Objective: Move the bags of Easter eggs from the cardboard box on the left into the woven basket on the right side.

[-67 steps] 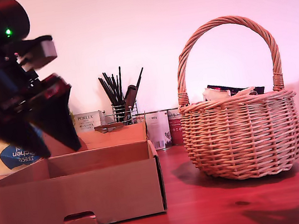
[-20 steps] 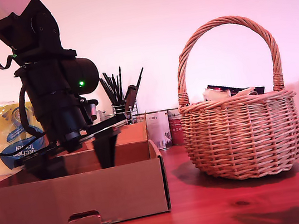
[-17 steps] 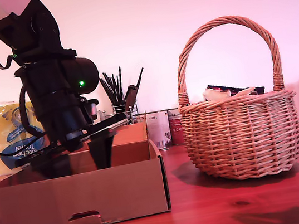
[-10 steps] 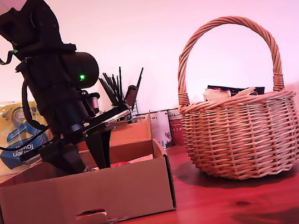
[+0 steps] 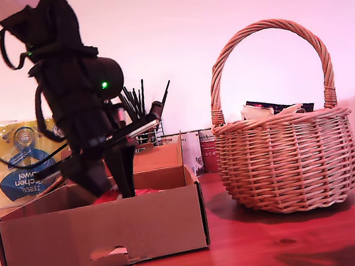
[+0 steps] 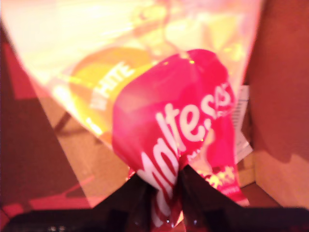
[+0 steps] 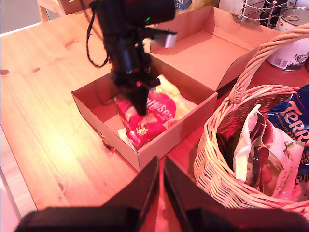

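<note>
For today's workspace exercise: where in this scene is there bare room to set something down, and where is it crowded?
Free: the table on the side of the cardboard box away from the woven basket, and the box's open flap. Crowded: the box, where my first hand grips a red bag, and the basket, full of bags.

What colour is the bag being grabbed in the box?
Red bag with white lettering, clearest in the first wrist view.

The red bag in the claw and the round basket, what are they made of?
The red bag looks like thin shiny plastic: it gleams and crumples where my first claw pinches it. The basket looks like woven wicker: tan strands cross in rows, matt, with a wrapped handle.
</note>
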Motion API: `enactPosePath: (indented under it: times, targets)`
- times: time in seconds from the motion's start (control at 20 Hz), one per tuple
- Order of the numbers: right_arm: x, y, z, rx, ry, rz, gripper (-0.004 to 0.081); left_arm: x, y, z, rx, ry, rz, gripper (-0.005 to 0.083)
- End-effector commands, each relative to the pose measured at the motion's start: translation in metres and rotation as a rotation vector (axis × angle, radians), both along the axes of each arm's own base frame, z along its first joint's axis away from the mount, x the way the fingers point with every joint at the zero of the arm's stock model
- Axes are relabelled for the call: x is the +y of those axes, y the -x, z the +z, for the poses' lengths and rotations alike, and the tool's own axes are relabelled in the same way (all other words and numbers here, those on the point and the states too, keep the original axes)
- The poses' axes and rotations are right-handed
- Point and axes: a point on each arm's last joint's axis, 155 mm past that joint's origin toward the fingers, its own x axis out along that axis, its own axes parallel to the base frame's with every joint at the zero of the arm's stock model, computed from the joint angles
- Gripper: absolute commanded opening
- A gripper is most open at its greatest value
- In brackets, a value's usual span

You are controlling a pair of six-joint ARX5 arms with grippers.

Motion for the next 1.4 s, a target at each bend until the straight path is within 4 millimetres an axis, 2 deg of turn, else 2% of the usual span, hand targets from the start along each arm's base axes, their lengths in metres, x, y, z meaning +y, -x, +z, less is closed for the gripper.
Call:
enactPosePath:
  times: [0.0, 0.4, 0.55, 0.65, 0.75, 0.95, 1.15, 1.35]
  targets:
    - [0.001, 0.001, -0.007, 0.013, 0.004, 0.006, -0.0013, 0.0, -0.002, 0.0, 0.006, -0.009, -0.017, -0.0019]
    - [0.0, 0.002, -0.008, 0.017, 0.007, 0.006, -0.0013, 0.007, -0.005, 0.032, -0.046, -0.024, -0.105, -0.0019]
    - [0.0, 0.001, -0.008, 0.016, 0.009, 0.004, -0.0013, 0.007, -0.004, 0.053, -0.095, -0.003, -0.134, -0.002]
    - [-0.001, 0.001, -0.009, 0.008, 0.019, 0.003, -0.0013, 0.0, -0.001, 0.072, -0.128, 0.054, -0.148, -0.002]
    - [-0.002, 0.0, -0.009, 0.003, 0.024, 0.004, -0.0013, -0.012, 0.002, 0.094, -0.156, 0.144, -0.161, -0.002]
    - [-0.008, -0.002, -0.012, 0.005, 0.046, -0.03, -0.0013, -0.053, 0.015, 0.135, -0.177, 0.396, -0.236, -0.002]
    - [-0.02, 0.0, -0.006, -0.021, 0.046, -0.071, -0.0013, -0.102, 0.025, 0.159, -0.237, 0.547, -0.321, -0.002]
    - [-0.038, 0.003, 0.007, -0.079, 0.041, -0.144, -0.0013, -0.15, 0.044, 0.178, -0.303, 0.639, -0.405, -0.002]
